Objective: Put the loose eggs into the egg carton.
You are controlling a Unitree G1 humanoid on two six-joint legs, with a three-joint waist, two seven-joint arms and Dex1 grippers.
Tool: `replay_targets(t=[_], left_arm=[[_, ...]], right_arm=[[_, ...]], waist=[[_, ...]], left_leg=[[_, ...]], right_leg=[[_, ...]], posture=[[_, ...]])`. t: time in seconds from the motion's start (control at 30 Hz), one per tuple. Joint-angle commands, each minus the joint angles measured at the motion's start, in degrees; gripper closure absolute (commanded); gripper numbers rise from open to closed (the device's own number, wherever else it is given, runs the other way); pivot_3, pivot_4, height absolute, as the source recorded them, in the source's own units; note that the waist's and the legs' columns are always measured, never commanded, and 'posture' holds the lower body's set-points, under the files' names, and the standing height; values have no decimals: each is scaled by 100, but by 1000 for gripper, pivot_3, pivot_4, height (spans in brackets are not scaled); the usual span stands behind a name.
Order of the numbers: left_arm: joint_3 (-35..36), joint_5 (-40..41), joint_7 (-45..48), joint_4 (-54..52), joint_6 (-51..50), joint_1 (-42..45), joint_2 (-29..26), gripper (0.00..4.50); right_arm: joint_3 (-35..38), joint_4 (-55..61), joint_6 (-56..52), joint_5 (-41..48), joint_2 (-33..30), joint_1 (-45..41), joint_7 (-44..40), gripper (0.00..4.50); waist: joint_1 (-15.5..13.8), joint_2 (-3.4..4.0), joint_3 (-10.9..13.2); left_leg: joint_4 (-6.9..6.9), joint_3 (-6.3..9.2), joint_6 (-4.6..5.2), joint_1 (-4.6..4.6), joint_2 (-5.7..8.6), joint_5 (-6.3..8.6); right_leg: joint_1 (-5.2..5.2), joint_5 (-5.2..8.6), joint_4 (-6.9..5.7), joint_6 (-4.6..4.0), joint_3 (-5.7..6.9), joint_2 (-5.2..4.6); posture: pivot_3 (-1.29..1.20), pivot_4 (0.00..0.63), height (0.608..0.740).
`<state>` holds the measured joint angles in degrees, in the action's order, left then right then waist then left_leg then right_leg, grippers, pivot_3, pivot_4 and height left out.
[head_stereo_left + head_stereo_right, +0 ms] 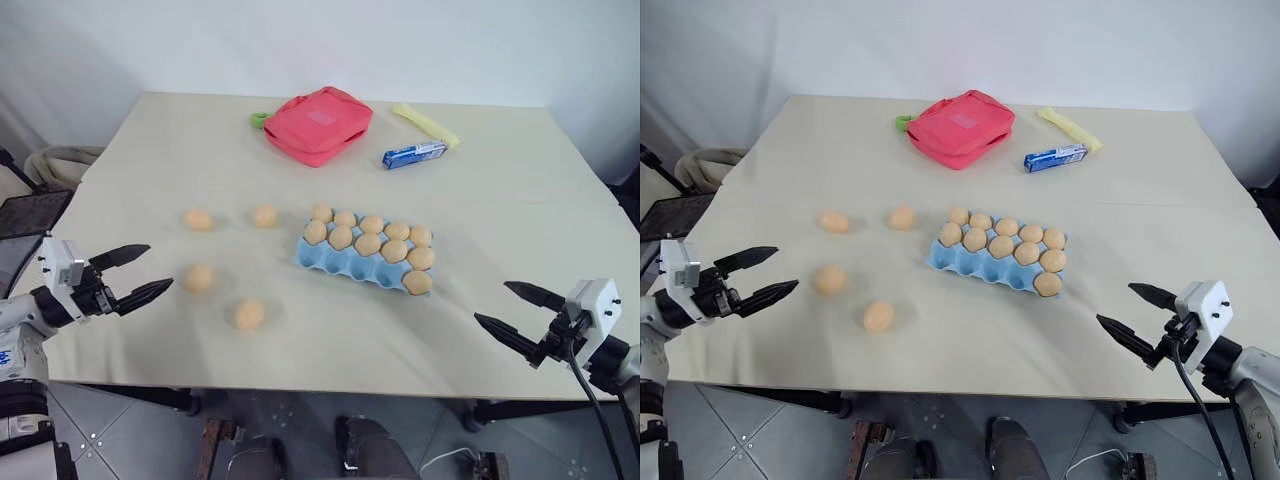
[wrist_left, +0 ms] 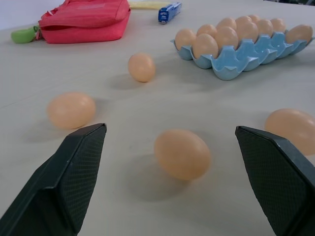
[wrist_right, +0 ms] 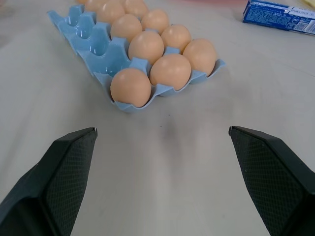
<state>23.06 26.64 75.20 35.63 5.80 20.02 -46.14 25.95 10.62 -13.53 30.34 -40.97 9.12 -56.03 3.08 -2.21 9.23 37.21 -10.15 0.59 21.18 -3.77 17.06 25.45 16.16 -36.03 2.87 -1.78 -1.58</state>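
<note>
- The left end effector (image 1: 138,272) sits at the bench's (image 1: 500,180) left edge, fingers spread wide and empty, pointing in over the bench.
- The four loose eggs lie on the left half of the bench, all apart from one another and from the carton.
- The near-left egg (image 1: 199,277) lies just ahead of the left fingertips; in the left wrist view it sits between the two fingers, a little way beyond them, long axis running roughly across the gap.
- The front egg (image 1: 249,314) lies further right and nearer the bench's front edge; the two far eggs, one at (image 1: 198,219) and one at (image 1: 264,215), lie beyond, toward the red pouch (image 1: 318,124).
- The carton (image 1: 345,262) sits mid-bench, right of all four eggs, long side running left to right and slightly askew; its near row of cups is mostly bare, one egg in the right-hand end cup.
- The right end effector (image 1: 510,311) hovers at the front right, fingers spread and empty, aimed at the carton's right end, well apart from every loose egg.
- My judgement: the left arm is clearly nearer, and a short push forward should bring its fingers around the near-left egg.
</note>
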Motion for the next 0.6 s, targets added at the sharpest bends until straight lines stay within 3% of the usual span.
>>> replay_targets(t=[0.03, 0.37, 0.6], left_arm=[[56, 76, 84, 39, 51, 124, -55, 22], [106, 290, -219, -789, -1222, -245, -159, 22], [243, 263, -332, -1447, -1041, -707, -110, 22]], right_arm=[[74, 72, 83, 37, -38, -62, 32, 0], [53, 24, 34, 24, -73, -191, 42, 0], [-3, -80, 53, 13, -120, -304, -32, 0]], waist=[[1, 0, 0], [2, 0, 0], [2, 0, 0]], left_leg=[[0, 0, 0, 0, 0, 0], [-1, 1, 1, 1, 0, 0], [0, 4, -3, -1, -2, -2]], right_leg=[[0, 0, -1, 0, 0, 0], [0, 0, -2, 1, 1, 0], [0, 0, -4, -1, 2, 0]], posture=[[0, 150, 740], [0, 150, 740], [0, 150, 740]])
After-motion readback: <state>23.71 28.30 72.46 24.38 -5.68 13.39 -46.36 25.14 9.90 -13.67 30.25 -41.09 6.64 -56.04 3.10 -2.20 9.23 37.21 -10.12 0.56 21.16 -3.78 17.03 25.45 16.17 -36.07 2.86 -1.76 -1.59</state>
